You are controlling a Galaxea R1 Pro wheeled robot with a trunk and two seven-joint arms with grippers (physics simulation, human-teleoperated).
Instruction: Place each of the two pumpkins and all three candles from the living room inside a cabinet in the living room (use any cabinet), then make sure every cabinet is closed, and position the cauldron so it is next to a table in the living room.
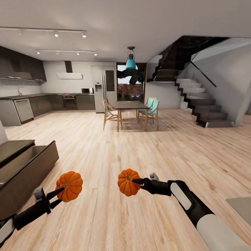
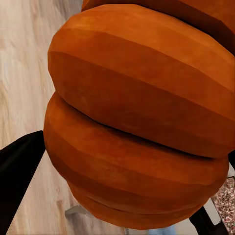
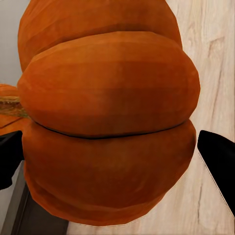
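Two orange pumpkins are held above a wooden floor [image 1: 139, 146]. The left pumpkin [image 1: 70, 185] is clamped by the left gripper [image 1: 60, 195]; the right pumpkin [image 1: 128, 182] is pinched by the right gripper [image 1: 136, 181]. A dark cabinet [image 1: 24, 170] with an open drawer is seen beside the left arm.

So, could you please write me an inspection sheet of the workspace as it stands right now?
Surface: pale wood floor.
Job's things: left pumpkin and right pumpkin, both held off the floor; cabinet at left, one drawer open.
Clutter: nothing seen.
Grippers: left gripper shut on left pumpkin; right gripper shut on right pumpkin.
Cables: nothing seen.
Surroundings: dining table with chairs, kitchen, staircase.
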